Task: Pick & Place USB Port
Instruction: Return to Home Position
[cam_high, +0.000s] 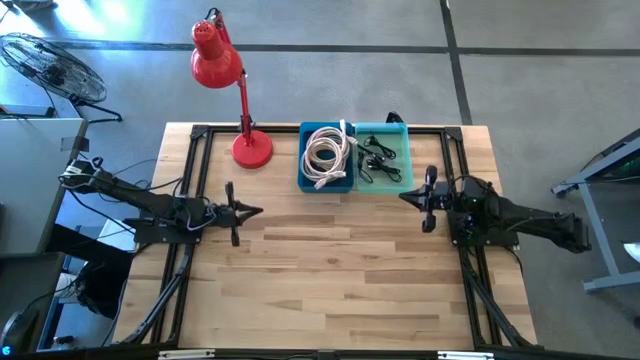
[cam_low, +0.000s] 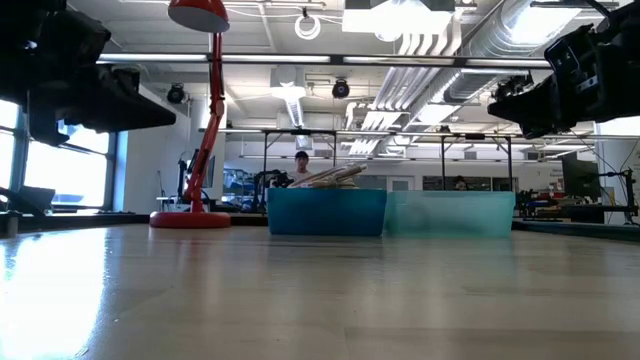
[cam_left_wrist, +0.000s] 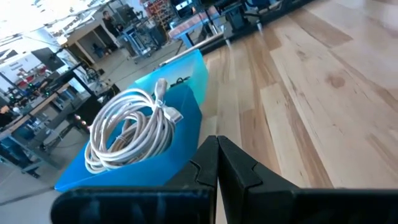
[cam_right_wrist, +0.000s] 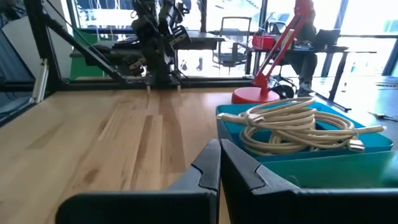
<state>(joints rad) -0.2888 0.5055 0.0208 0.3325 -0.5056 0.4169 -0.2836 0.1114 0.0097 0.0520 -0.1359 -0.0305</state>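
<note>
A blue bin (cam_high: 327, 160) at the table's far edge holds a coiled white cable (cam_high: 326, 152) with a USB plug; the coil (cam_left_wrist: 127, 127) rises above the bin's rim. Against its right side stands a teal bin (cam_high: 386, 158) with small black cables (cam_high: 375, 155) lying inside. My left gripper (cam_high: 256, 211) hovers shut over the table's left half, pointing right, near and left of the blue bin. My right gripper (cam_high: 405, 197) hovers shut just near of the teal bin, pointing left. Both sets of fingers (cam_left_wrist: 216, 163) (cam_right_wrist: 219, 167) are closed on nothing.
A red desk lamp (cam_high: 250, 148) stands on its round base left of the blue bin, its head (cam_high: 212, 52) reaching past the far edge. Bare wooden tabletop (cam_high: 330, 270) stretches between and in front of the arms. In the low view both bins (cam_low: 385, 212) stand beyond open table.
</note>
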